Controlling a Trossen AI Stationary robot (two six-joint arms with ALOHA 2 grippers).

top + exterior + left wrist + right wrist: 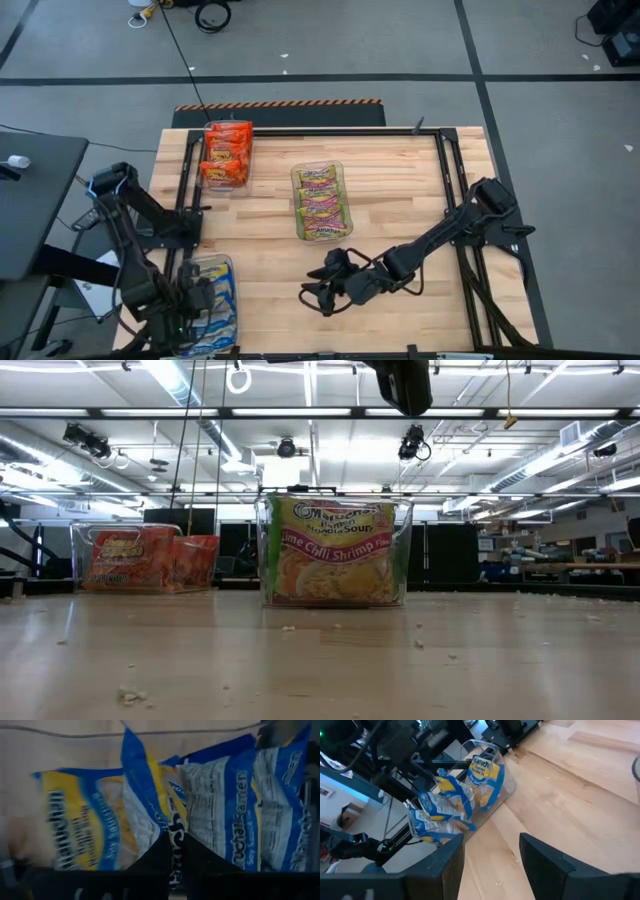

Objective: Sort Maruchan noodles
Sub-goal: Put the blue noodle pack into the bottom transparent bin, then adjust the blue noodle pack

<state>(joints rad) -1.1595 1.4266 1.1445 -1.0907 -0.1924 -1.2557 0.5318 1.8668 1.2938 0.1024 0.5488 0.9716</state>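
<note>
Wooden table [400, 200] looks sorted: orange packets [226, 153] upper left, green-pink packets [321, 201] centre, blue packets [212, 305] lower left under the left gripper [180, 300], grip unclear. Right gripper [318, 297] open, empty.

You have orange-red packets [226, 152] stacked at the table's far left, yellow-pink-green packets [321, 201] on edge mid-table, and blue-yellow-white packets [213, 305], seemingly jumbled, at the near-left corner.
</note>
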